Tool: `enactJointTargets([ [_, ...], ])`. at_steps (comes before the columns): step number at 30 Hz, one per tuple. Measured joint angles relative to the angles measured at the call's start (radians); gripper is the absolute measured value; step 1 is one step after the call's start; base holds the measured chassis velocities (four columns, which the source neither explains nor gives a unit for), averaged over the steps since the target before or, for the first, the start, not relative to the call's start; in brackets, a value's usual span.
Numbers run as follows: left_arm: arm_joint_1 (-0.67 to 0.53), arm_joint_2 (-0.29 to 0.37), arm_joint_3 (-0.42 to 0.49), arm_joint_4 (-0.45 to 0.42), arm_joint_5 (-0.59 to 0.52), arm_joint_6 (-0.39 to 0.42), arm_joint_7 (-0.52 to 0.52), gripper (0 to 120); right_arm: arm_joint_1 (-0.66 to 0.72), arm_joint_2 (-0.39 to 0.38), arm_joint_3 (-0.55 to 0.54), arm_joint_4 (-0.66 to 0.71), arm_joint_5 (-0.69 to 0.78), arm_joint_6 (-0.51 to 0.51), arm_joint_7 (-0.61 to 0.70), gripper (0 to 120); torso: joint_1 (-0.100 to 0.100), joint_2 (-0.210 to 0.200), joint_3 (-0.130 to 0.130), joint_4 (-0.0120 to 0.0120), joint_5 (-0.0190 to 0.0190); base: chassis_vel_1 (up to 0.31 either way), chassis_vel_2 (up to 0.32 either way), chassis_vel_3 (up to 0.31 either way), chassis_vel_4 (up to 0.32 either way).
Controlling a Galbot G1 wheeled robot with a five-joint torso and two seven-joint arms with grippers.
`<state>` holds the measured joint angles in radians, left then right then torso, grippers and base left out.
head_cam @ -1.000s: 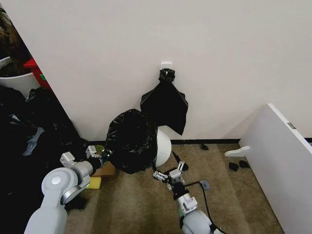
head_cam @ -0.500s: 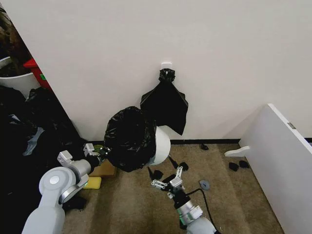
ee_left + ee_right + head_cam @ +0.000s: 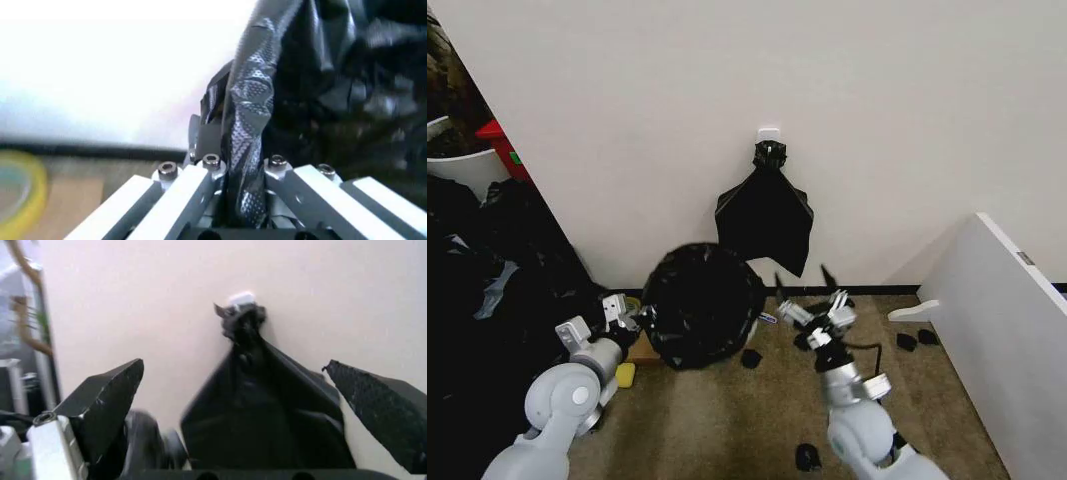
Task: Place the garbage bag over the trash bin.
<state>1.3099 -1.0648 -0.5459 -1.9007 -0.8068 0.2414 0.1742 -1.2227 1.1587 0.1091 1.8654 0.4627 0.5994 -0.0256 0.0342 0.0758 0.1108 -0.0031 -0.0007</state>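
The glossy black garbage bag [image 3: 702, 305] forms a round wrinkled mass on the carpet by the wall. It wraps the trash bin, whose white wall is hidden under it. My left gripper [image 3: 635, 318] is at the bag's left edge, shut on it. In the left wrist view its fingers [image 3: 193, 190] clamp a fold of the black plastic [image 3: 247, 115]. My right gripper [image 3: 809, 300] hovers open just right of the bag, touching nothing. In the right wrist view the right gripper [image 3: 247, 405] has its fingertips [image 3: 110, 395] spread wide.
A flat black bundle [image 3: 765, 225] hangs from a wall hook above the bag and is also in the right wrist view [image 3: 267, 410]. A heap of black plastic [image 3: 487, 270] fills the left. A white panel [image 3: 1007, 330] stands at the right. Small black pieces [image 3: 805, 457] lie on the carpet.
My right gripper has left the bin's side and swung up and to the right. The white bin wall seen earlier is now covered by the bag. My left gripper keeps its hold.
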Motion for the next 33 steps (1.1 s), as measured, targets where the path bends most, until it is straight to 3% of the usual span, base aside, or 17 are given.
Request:
enactJointTargets([
  [1,0.006,0.019,-0.010,0.037,0.034,-0.062,0.147,1,0.028,-0.011,-0.012,-0.020,0.022,0.010,-0.051,100,0.000,0.000,0.000,0.0003,-0.0001,0.000,0.000,0.000,0.000],
  [2,0.006,0.019,-0.010,0.037,0.034,-0.062,0.147,1,0.028,-0.011,-0.012,-0.020,0.022,0.010,-0.051,100,0.000,0.000,0.000,0.0003,-0.0001,0.000,0.000,0.000,0.000],
  [5,0.003,0.043,-0.024,0.125,0.105,-0.203,0.380,1,0.072,-0.018,-0.026,-0.060,0.032,0.017,-0.116,100,0.000,0.000,0.000,0.0009,-0.0001,0.000,0.000,0.000,0.000],
  [9,-0.012,0.048,-0.032,0.175,0.112,-0.283,0.464,1,0.083,-0.022,-0.026,-0.080,0.026,0.018,-0.136,100,0.000,0.000,0.000,0.0007,-0.0002,0.000,0.000,0.000,0.000],
  [11,-0.031,0.053,-0.040,0.240,0.113,-0.385,0.567,1,0.091,-0.030,-0.029,-0.102,0.037,0.024,-0.185,100,0.000,0.000,0.000,0.0005,0.0000,0.000,0.000,0.000,0.000],
  [13,-0.040,0.059,-0.044,0.274,0.116,-0.430,0.619,1,0.096,-0.036,-0.031,-0.113,0.062,0.030,-0.245,100,0.000,0.000,0.000,0.0005,-0.0002,0.000,0.000,0.000,0.000],
  [18,-0.040,0.065,-0.048,0.279,0.116,-0.452,0.660,1,0.106,-0.040,-0.045,-0.139,0.066,0.032,-0.335,100,0.000,0.000,0.000,0.0005,0.0000,0.000,0.000,0.000,0.000],
  [24,-0.038,0.058,-0.047,0.274,0.119,-0.453,0.660,1,0.111,-0.035,-0.060,-0.153,0.046,0.025,-0.354,100,0.000,0.000,0.000,0.0006,0.0000,0.000,0.000,0.000,0.000],
  [33,-0.038,0.051,-0.047,0.266,0.113,-0.445,0.673,1,0.104,-0.026,-0.057,-0.202,-0.154,-0.029,-0.199,100,0.000,0.000,0.000,0.0006,0.0001,0.000,0.000,0.000,0.000],
])
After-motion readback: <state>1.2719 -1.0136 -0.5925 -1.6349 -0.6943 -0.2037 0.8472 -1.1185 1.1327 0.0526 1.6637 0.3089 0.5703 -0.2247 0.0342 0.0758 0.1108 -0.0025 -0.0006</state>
